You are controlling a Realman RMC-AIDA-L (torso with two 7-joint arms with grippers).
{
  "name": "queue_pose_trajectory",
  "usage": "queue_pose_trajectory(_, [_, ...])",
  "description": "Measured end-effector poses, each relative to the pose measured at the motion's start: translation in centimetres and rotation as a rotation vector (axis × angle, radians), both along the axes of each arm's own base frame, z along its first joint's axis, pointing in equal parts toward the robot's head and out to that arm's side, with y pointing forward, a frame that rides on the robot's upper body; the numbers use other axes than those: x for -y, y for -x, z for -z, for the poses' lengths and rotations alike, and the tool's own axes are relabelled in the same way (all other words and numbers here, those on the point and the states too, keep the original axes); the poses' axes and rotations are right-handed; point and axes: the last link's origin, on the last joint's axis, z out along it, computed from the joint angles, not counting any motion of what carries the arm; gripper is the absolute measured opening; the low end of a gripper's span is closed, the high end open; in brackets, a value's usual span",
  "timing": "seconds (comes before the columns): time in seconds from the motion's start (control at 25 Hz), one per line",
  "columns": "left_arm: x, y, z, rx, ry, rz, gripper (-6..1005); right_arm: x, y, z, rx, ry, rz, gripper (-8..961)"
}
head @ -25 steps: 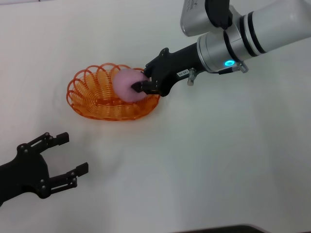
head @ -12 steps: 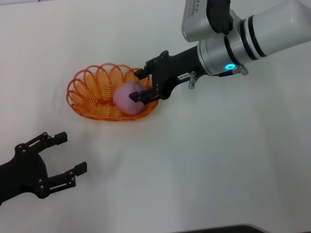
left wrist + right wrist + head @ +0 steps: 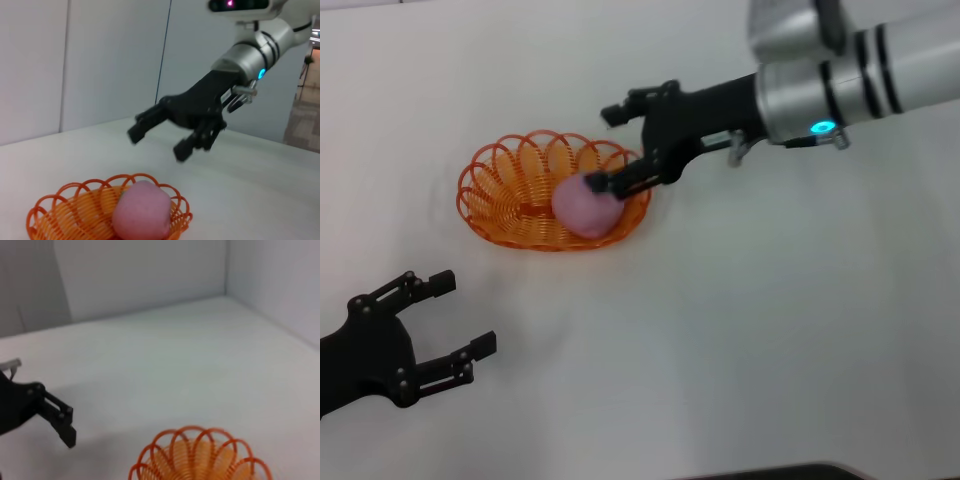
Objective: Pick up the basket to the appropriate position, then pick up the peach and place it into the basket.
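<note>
The orange wire basket (image 3: 495, 195) sits on the white table left of centre. The pink peach (image 3: 585, 207) lies inside it, at its right end. My right gripper (image 3: 605, 148) is open and empty, lifted just above and to the right of the peach. The left wrist view shows the peach (image 3: 141, 211) in the basket (image 3: 55, 215) with the open right gripper (image 3: 157, 141) hovering above it. The right wrist view shows the basket's rim (image 3: 200, 450). My left gripper (image 3: 455, 312) is open and empty near the table's front left.
The white table (image 3: 770, 320) is bare to the right of the basket and in front of it. White walls stand behind the table in the wrist views. The left arm shows in the right wrist view (image 3: 35, 407).
My right gripper has opened, let the peach drop into the basket, and lifted straight up. The left arm has barely moved.
</note>
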Motion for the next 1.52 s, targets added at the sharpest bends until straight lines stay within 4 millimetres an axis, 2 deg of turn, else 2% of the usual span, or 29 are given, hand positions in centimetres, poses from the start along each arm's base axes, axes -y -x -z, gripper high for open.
queue_pose_trajectory(0.12, [0.0, 0.0, -0.1, 0.001, -0.003, -0.003, 873, 0.5, -1.1, -2.2, -0.052, -0.044, 0.010, 945])
queue_pose_trajectory(0.16, [0.0, 0.0, -0.1, 0.001, -0.003, -0.003, 873, 0.5, -1.1, -2.2, -0.052, -0.044, 0.010, 949])
queue_pose_trajectory(0.28, [0.2, 0.0, -0.2, 0.010, 0.001, 0.003, 873, 1.7, -3.5, -5.8, -0.095, -0.091, 0.016, 954])
queue_pose_trajectory(0.36, [0.3, -0.1, -0.2, 0.012, 0.004, 0.005, 873, 2.3, -4.8, -7.2, -0.105, -0.113, 0.024, 955])
queue_pose_trajectory(0.52, [0.5, 0.0, -0.2, 0.015, 0.011, 0.005, 872, 4.2, -7.2, -8.7, -0.120, -0.133, 0.009, 955])
queue_pose_trajectory(0.8, [1.0, 0.1, 0.0, 0.020, 0.018, -0.003, 872, 7.3, -9.5, -7.7, -0.131, -0.130, -0.005, 955])
queue_pose_trajectory(0.96, [1.2, 0.1, 0.2, 0.017, 0.034, -0.005, 872, 8.7, -11.1, -5.6, -0.122, -0.094, 0.021, 955])
queue_pose_trajectory(1.2, [1.4, 0.3, 0.3, 0.014, 0.042, -0.011, 872, 8.9, -11.6, -4.5, -0.094, -0.075, 0.035, 955])
queue_pose_trajectory(1.52, [1.6, 0.4, 0.4, 0.015, 0.042, -0.019, 872, 8.5, -11.6, -4.4, -0.075, -0.082, 0.040, 955])
